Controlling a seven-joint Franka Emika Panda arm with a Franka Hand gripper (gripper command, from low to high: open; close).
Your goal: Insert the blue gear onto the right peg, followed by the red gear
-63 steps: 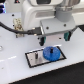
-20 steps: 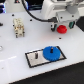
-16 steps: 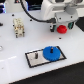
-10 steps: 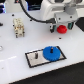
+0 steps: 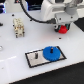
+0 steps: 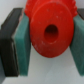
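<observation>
While the black plate (image 5: 45, 57) lies near on the white table (image 5: 15, 55), its left pin (image 5: 35, 56) stands bare and the blue gear (image 5: 52, 52) sits at its right end, on the right peg. Farther right, the gripper (image 5: 62, 27) clamps the red gear (image 6: 50, 31) between its pads (image 6: 22, 46).

count on the worktop (image 5: 12, 55): one blue gear (image 5: 52, 52), one red gear (image 5: 63, 28), one black plate (image 5: 37, 59) with a light rim. one free pin (image 5: 35, 56) stands on the plate; a second, through the blue gear, can be made out. one beige block-like object (image 5: 18, 27) near the exterior view's left; wrist view: two teal pads (image 6: 22, 45).
</observation>
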